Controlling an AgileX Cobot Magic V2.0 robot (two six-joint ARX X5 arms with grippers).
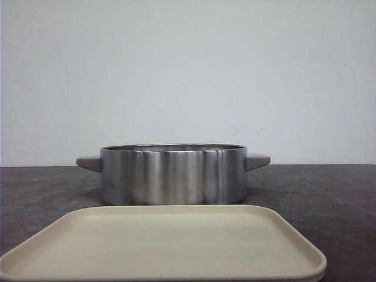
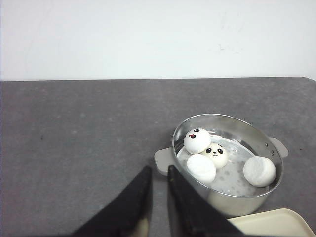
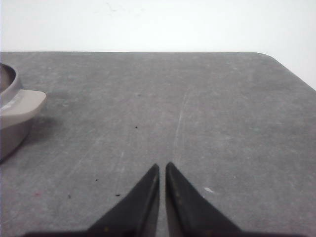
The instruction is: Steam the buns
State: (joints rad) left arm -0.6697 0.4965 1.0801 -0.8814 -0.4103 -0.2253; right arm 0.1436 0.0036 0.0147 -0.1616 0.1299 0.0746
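A dark grey table [image 1: 329,194] is stretching across all three views, backed by a plain white wall [image 1: 188,70]. At its near edge in the front view, a cream tray [image 1: 164,244] with rounded corners is lying flat and bare. Just behind the tray, a round steel pot [image 1: 173,174] with two beige side handles is sitting upright; the front view is showing only its outer wall, so its contents are hidden there.

The left wrist view is looking down into the pot [image 2: 228,163], and all four buns are resting inside on its perforated floor. Three are huddling together, touching, on the side nearer the handle by the gripper: one bun [image 2: 197,140] showing a tilted panda face, a second bun [image 2: 215,155] facing the camera with eyes, nose and smile, and a third bun [image 2: 201,168] showing only plain white. A fourth bun [image 2: 259,171] is sitting apart against the opposite wall, also plain white from here.

The left gripper [image 2: 158,174] is hanging over bare table just beside the pot's handle, its black jaws slightly parted and holding nothing. The right gripper [image 3: 162,169] is hovering over bare table beside the pot's other handle [image 3: 22,104], its jaws nearly pressed together and empty.
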